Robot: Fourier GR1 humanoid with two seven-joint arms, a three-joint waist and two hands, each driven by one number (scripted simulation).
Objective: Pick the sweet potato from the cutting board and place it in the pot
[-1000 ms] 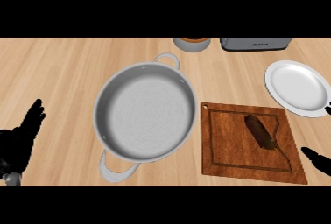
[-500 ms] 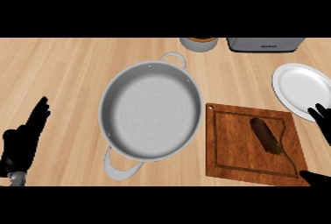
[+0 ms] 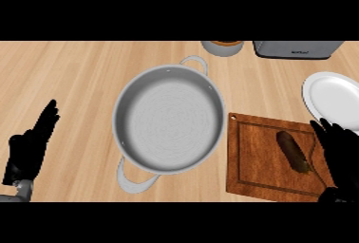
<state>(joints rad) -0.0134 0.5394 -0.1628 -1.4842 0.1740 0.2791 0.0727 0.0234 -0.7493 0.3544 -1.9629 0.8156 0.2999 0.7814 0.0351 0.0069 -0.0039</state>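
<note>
A brown sweet potato (image 3: 294,151) lies on the wooden cutting board (image 3: 256,166) at the lower right. A wide grey pot (image 3: 170,119) with two loop handles stands in the middle of the counter, with nothing in it. My right hand (image 3: 341,154) is open just right of the sweet potato, over the board's right edge, fingers straight and pointing up; it does not hold anything. At the lower left edge my left hand (image 3: 29,147) rests open, fingers up, well away from the pot.
A white plate (image 3: 335,98) sits at the right edge behind the board. A small round jar (image 3: 223,47) and a grey appliance (image 3: 297,48) stand along the back edge. Bare wooden counter lies left of the pot.
My right hand has come leftward from the right edge to stand beside the sweet potato. The view has shifted, so everything sits further right. The left hand has risen slightly.
</note>
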